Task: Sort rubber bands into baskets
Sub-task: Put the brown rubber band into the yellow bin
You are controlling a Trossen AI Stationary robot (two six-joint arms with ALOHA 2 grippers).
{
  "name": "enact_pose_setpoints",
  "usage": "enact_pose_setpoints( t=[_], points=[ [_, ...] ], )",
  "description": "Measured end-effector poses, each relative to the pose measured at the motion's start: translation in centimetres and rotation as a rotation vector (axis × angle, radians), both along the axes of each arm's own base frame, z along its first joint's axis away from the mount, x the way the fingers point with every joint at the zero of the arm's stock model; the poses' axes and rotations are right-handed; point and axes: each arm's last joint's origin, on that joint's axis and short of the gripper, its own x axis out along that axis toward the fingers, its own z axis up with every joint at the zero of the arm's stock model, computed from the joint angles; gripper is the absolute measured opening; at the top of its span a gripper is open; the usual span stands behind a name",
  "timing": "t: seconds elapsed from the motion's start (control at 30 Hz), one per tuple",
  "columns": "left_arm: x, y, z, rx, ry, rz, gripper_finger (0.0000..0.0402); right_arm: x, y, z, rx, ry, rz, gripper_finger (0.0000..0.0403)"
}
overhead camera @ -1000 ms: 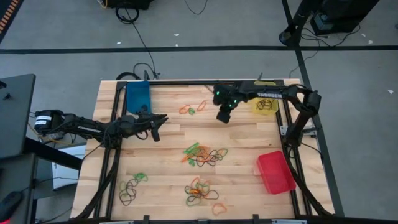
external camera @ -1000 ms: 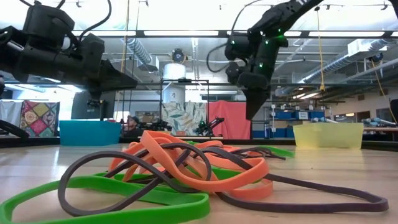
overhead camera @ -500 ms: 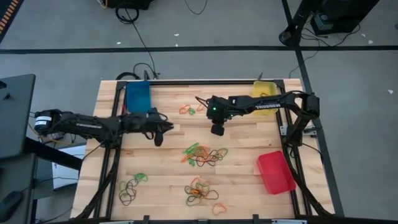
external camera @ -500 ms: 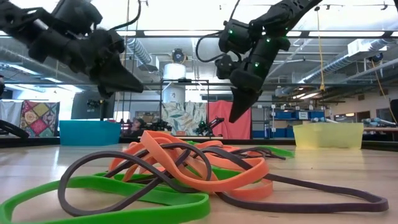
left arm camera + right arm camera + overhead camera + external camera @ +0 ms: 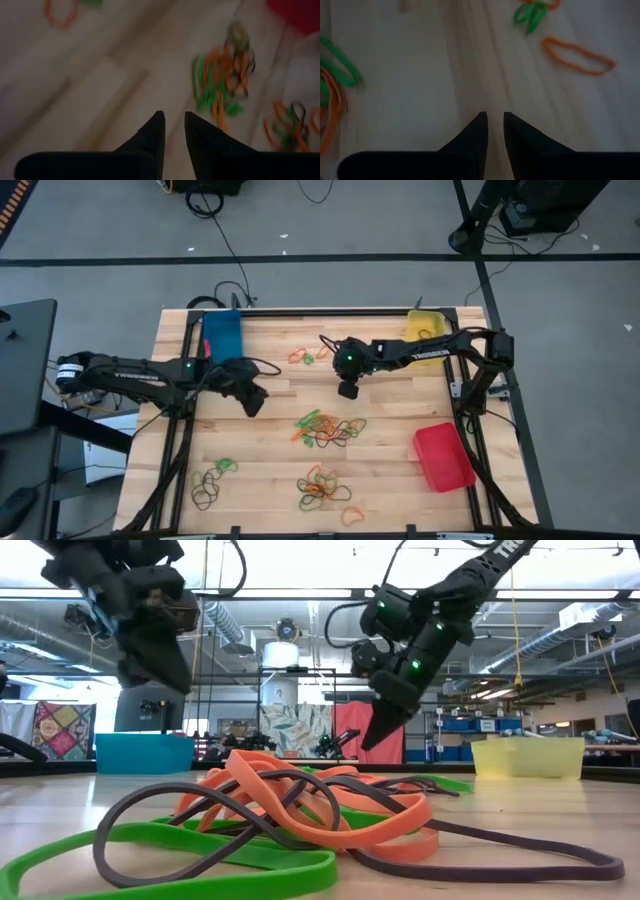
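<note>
— Where are the baskets?

— Rigid plastic: blue basket and yellow basket at the far edge, red basket near my right side.

— Which band next?

— The central tangle, thin rubbery loops sprawled across the planks, lies between my arms. My right gripper hangs nearer, just beyond it; my left gripper is farther. Both have fingers narrowly apart, empty.

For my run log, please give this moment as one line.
left gripper: empty, above bare table | right gripper: empty, above bare table | rubber bands: on table and in yellow basket | baskets: blue and red look empty
</note>
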Motion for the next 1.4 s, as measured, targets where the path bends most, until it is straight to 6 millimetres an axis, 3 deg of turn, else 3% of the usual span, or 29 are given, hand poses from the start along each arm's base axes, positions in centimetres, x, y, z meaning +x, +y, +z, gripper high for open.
enact_pose_setpoints(
  t=[0.17, 0.37, 0.57, 0.73, 0.97, 1.4],
  points=[
    [-0.9, -1.9, 0.2, -0.106, 0.127, 0.021, 0.0078, -1.2, 0.9, -1.9, 0.000, 0.035, 0.020, 0.0074],
    [-2.2, -5.3, -1.7, -0.275, 0.230, 0.056, 0.0078, -1.2, 0.1, -1.8, -0.023, 0.002, -0.023, 0.0074],
    [-3.3, -8.8, -1.2, -0.434, 0.279, 0.007, 0.0078, -1.3, 0.7, -2.2, -0.023, -0.013, -0.032, 0.0074],
    [-5.1, -12.0, -1.8, -0.401, 0.328, -0.031, 0.0078, -1.6, 1.6, -3.0, -0.037, -0.031, -0.015, 0.0074],
    [-6.9, -15.1, -3.4, -0.354, 0.444, -0.083, 0.0078, -1.0, 1.6, -2.6, -0.046, -0.118, -0.004, 0.0074],
    [-7.6, -17.1, -6.8, -0.198, 0.634, -0.158, 0.0078, -1.0, 1.6, -2.5, -0.051, -0.120, 0.007, 0.0074]
  ],
)
